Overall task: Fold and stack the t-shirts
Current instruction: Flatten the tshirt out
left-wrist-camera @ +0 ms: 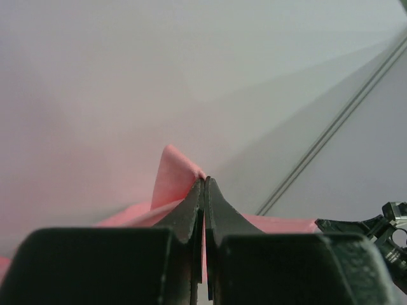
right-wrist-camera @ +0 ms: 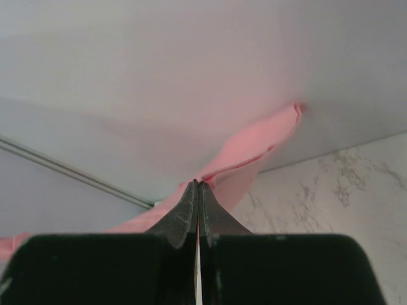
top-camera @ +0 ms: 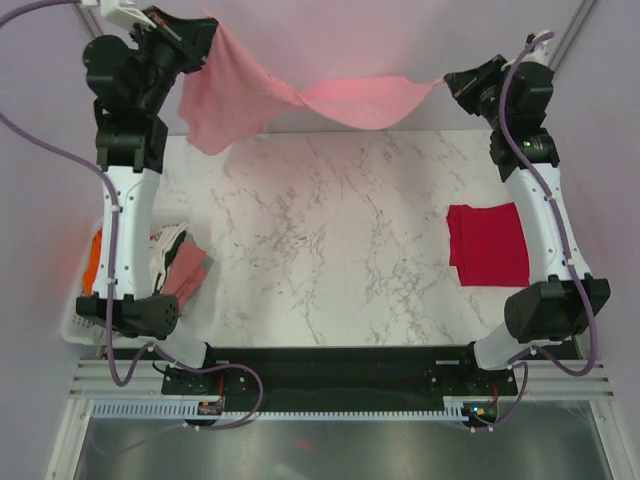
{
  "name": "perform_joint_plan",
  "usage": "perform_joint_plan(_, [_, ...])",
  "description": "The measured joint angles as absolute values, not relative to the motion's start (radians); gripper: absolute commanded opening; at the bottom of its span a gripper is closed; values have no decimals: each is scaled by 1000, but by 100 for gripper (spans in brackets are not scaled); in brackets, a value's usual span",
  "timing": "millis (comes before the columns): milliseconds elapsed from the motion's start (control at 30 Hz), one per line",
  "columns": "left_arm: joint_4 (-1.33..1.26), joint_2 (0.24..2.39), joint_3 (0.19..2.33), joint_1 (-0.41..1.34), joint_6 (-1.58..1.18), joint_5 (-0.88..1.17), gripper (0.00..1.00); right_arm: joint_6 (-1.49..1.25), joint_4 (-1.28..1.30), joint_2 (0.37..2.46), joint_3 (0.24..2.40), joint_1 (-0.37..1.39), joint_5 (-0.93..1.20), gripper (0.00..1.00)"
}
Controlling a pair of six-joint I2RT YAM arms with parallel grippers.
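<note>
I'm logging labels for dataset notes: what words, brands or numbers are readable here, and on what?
None can be read. The pink shirt, held by the left gripper and right gripper, and the folded red shirt are plain. Any marks on the front rail are too small to read.

Lab booth: plain walls (top-camera: 400, 40) enclose marble-print table (top-camera: 330, 230).

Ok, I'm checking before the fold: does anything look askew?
The pink t-shirt hangs lopsided in the air: bunched and drooping by the left fingers, pulled thin toward the right fingers. The red t-shirt lies folded on the table.
</note>
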State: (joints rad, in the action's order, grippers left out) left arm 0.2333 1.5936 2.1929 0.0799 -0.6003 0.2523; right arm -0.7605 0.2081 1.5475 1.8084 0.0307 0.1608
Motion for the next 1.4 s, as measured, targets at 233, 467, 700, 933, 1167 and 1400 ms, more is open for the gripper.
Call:
perform_joint_plan(233, [123,1619,1688,80,-584,291,2,-779,165,1634,1453,17,192,0])
perform_joint_plan(467, [48,1376,1072,89,-603,268,2,-790,69,1588,1095,9,207,0])
perform_joint_plan(700, [-38,997,778,117,-618,260,2,-783,23,1423,792,9,160,0])
perform_joint_plan(933, [126,726,678,117,-617,210,2,-750,50,1129,579,9,94,0])
perform_joint_plan(1167, [298,547,622,118,-617,215,2,-704,204,827,509,9,39,0])
perform_joint_plan(1400, [388,529,573,117,-618,227,2,-682,335,630,491,9,-1,0])
